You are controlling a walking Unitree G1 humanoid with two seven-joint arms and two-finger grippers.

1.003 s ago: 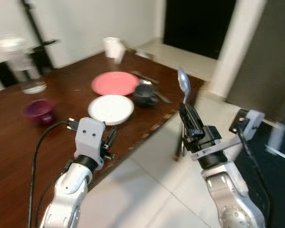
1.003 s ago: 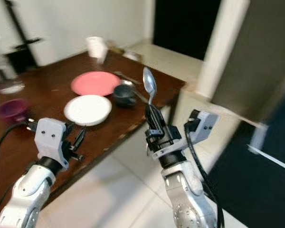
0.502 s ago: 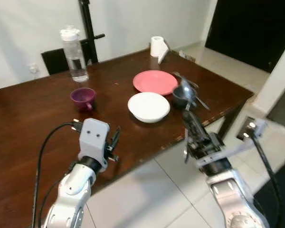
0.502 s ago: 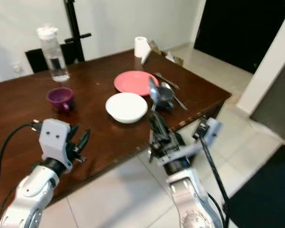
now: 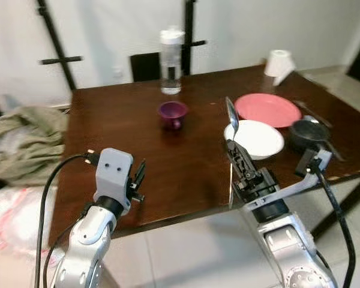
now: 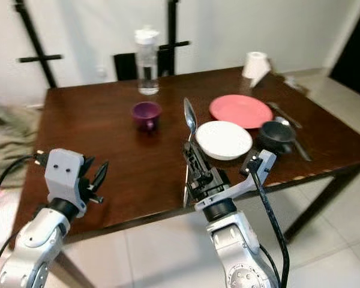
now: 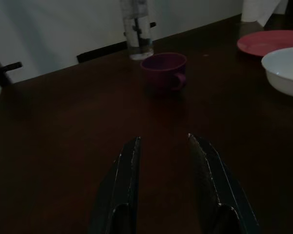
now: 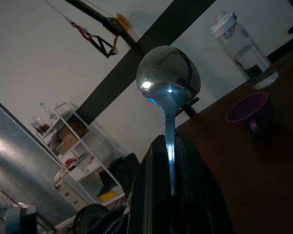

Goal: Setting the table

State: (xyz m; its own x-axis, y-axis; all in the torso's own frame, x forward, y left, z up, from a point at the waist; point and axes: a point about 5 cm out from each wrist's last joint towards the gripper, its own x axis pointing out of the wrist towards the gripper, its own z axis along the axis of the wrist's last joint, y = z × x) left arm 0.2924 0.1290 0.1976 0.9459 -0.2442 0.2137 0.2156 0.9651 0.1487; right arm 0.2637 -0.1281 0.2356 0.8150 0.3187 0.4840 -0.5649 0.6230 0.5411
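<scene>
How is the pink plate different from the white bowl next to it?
The pink plate is flat and shallow, while the white bowl is deeper with raised sides. The plate looks wider than the bowl. The plate sits farther back on the table, toward the paper roll, and the bowl is nearer the robot, close behind the spoon held upright in the right hand. Both are round, look empty, and rest on the same dark wooden table.

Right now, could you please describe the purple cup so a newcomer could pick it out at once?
On the dark wooden table, look near the far edge, just in front of the clear water bottle. The purple cup stands there, left of the white bowl; it is the only purple, handled item.
</scene>
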